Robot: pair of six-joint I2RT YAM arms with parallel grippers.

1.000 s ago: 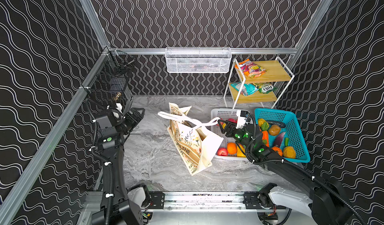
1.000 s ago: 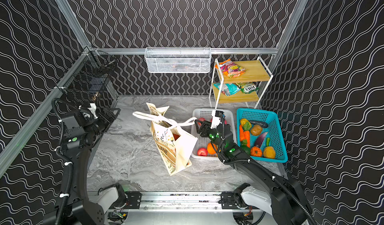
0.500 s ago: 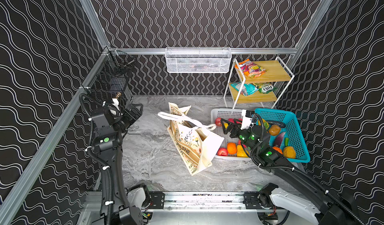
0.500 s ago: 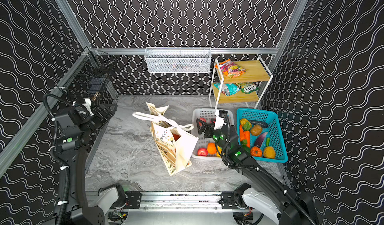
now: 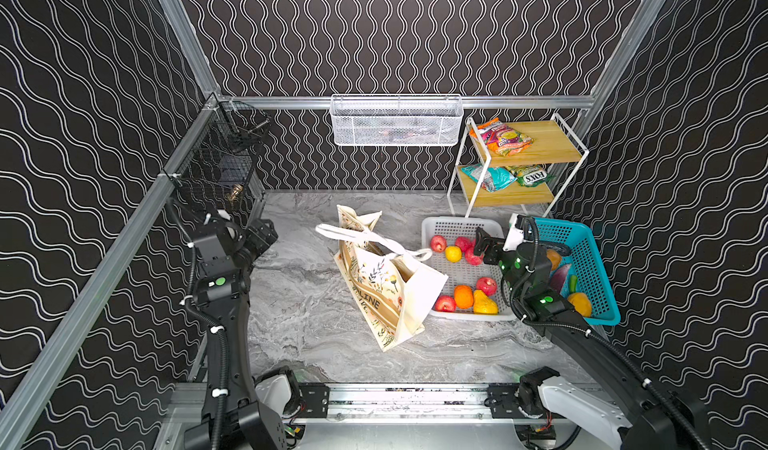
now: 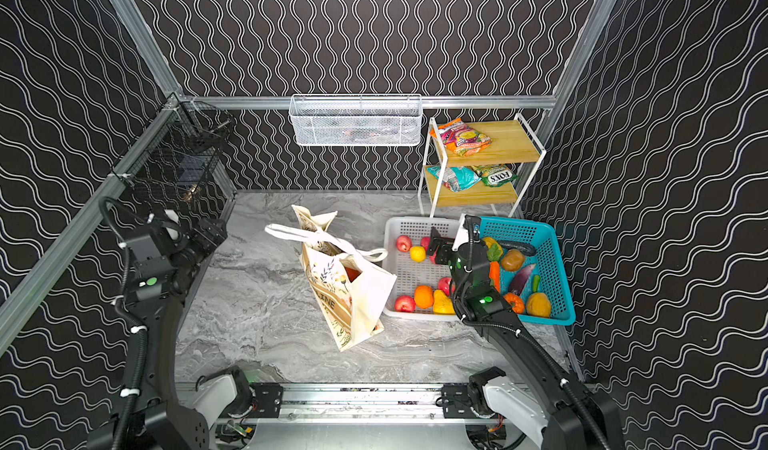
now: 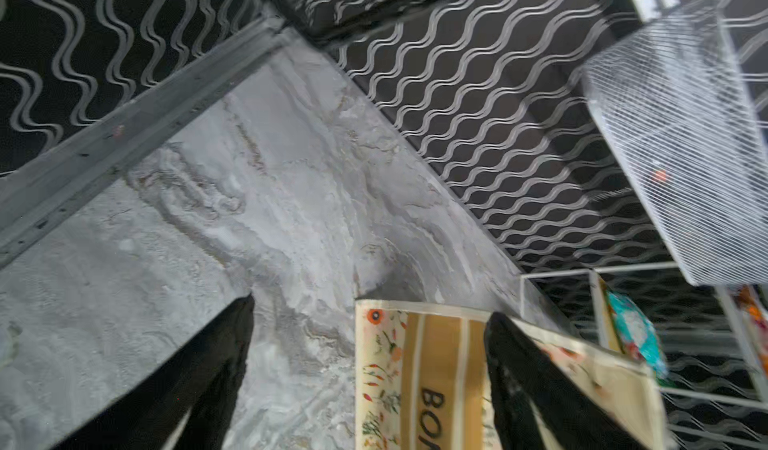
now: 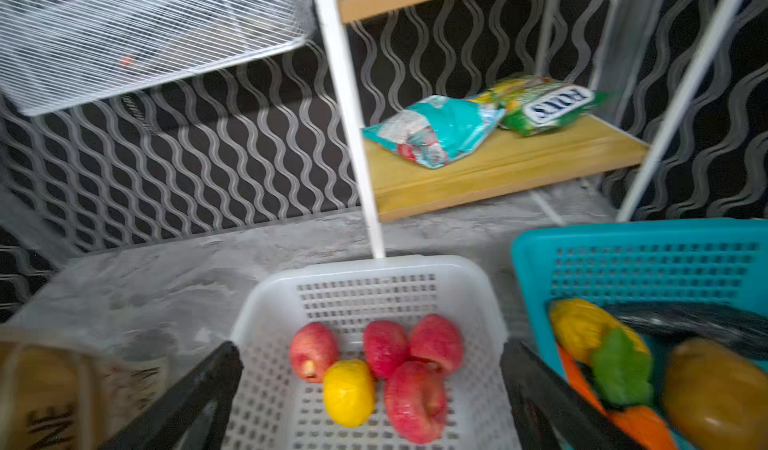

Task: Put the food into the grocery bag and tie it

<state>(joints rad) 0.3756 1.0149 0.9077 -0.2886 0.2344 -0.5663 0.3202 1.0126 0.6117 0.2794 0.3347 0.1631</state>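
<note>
The grocery bag (image 5: 386,285) (image 6: 345,290), a cream floral tote with white handles, stands open mid-table, with something orange-red showing inside it in a top view. Food lies in the white basket (image 5: 432,223) beside it: red apples (image 8: 415,398), a yellow fruit (image 8: 348,391) and an orange (image 5: 463,296). A teal snack packet (image 8: 436,132) rests on the lower shelf. My right gripper (image 5: 484,242) (image 8: 372,348) hovers open over the apples, holding nothing. My left gripper (image 5: 264,235) (image 7: 370,310) is open near the left wall, facing the bag (image 7: 432,364) from a distance.
A teal basket (image 5: 598,260) of vegetables sits right of the white one. A white-framed wooden shelf rack (image 5: 519,194) with more snack packets stands at the back right. A white wire basket (image 5: 397,121) hangs on the back rail, a black wire one (image 5: 224,165) on the left rail.
My right gripper has moved right, away from the bag and across the white basket, and its jaws have widened. The left arm has barely shifted.
</note>
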